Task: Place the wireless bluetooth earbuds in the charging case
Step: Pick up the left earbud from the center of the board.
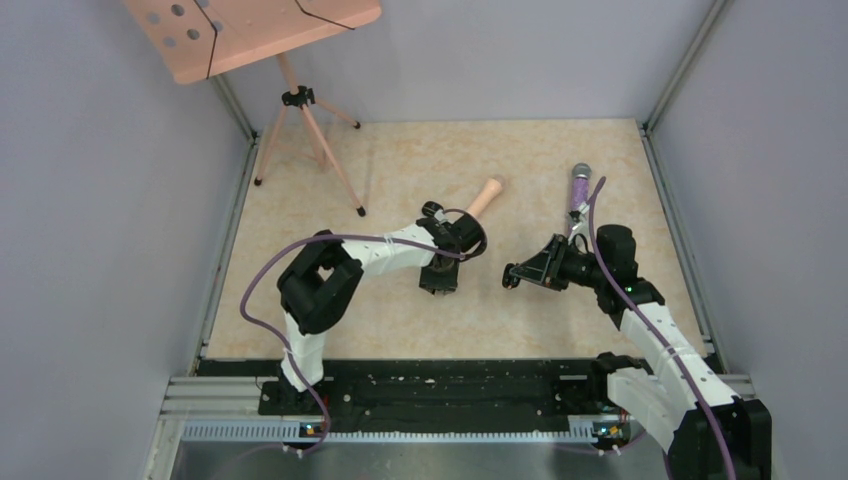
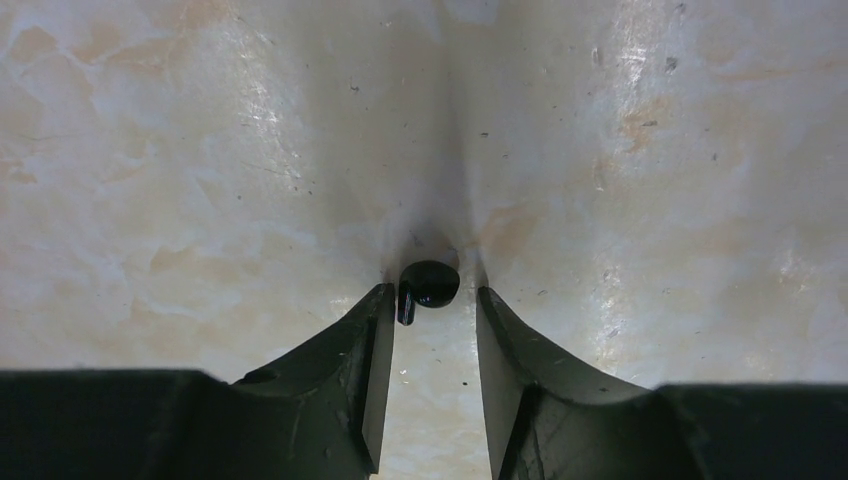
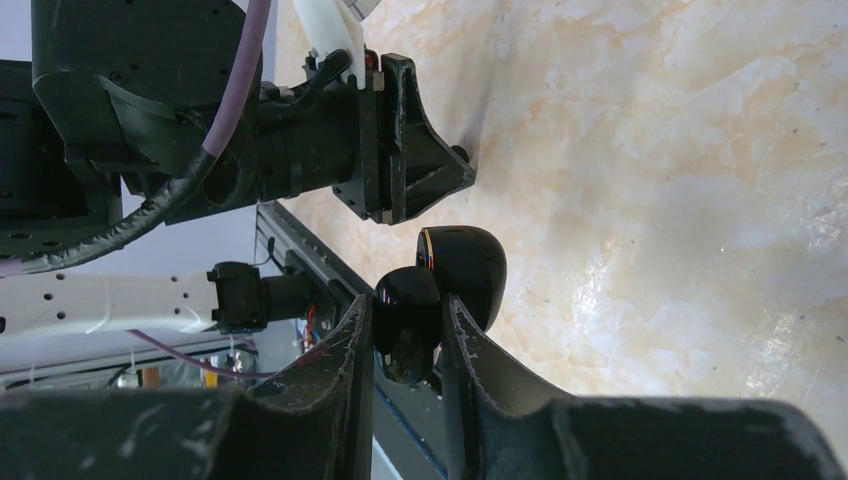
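One tiny black earbud (image 2: 430,284) lies on the marbled table. My left gripper (image 2: 435,292) is open and points straight down over it. The bud sits between the fingertips with its stem against the left finger (image 2: 378,320). In the top view this gripper (image 1: 438,283) is at mid-table and hides the bud. My right gripper (image 3: 405,302) is shut on the glossy black charging case (image 3: 408,322). The case's second rounded half (image 3: 468,268) stands past the fingertips. No blue spots show. In the top view the right gripper (image 1: 513,277) is to the right of the left one. No other earbud shows.
A wooden tripod (image 1: 305,130) with a holed board (image 1: 250,30) stands at the back left. A wooden-handled tool (image 1: 487,193) lies behind the left gripper. A purple-handled tool (image 1: 580,187) lies behind the right arm. Grey walls enclose the table.
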